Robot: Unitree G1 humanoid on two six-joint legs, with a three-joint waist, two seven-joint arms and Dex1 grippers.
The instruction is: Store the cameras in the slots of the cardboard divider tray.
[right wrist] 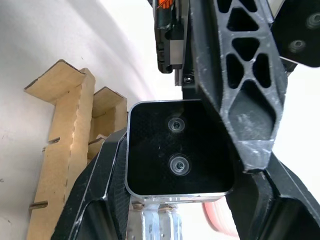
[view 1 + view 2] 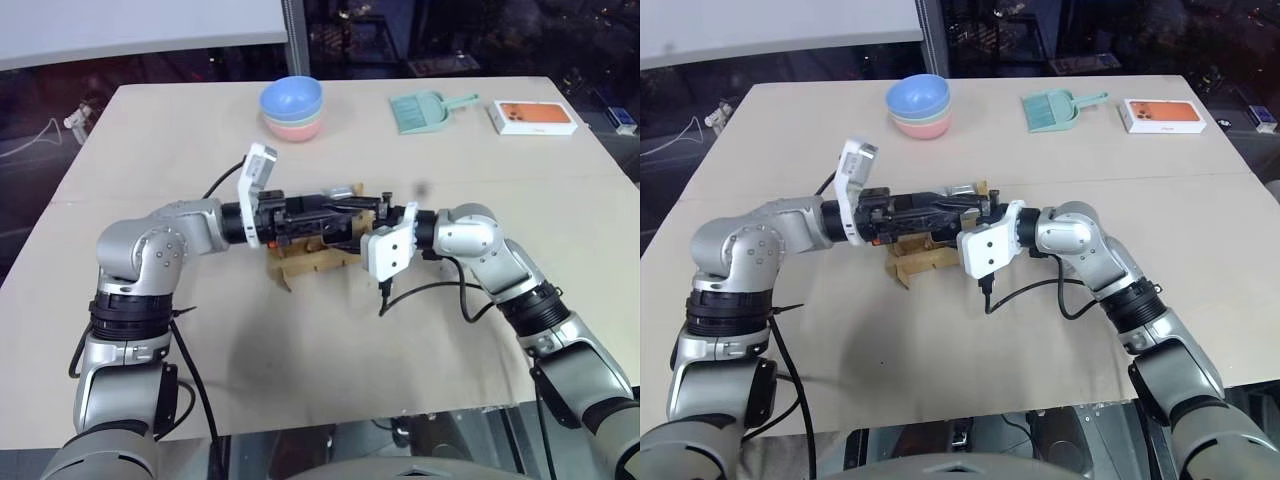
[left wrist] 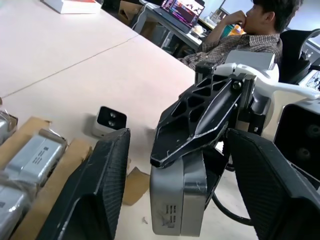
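Left gripper stands wide; right gripper clamps a camera above the cardboard divider tray. Tilted release could jam the camera against cardboard at 6 o'clock.

You see a silvery-grey camera pinched upright between the right gripper's black fingers, held inside the left gripper's spread jaws. Directly beneath both claws sits the tan cardboard divider tray, cameras already lying in some slots. Another camera stands alone just beyond the tray, lenses up.
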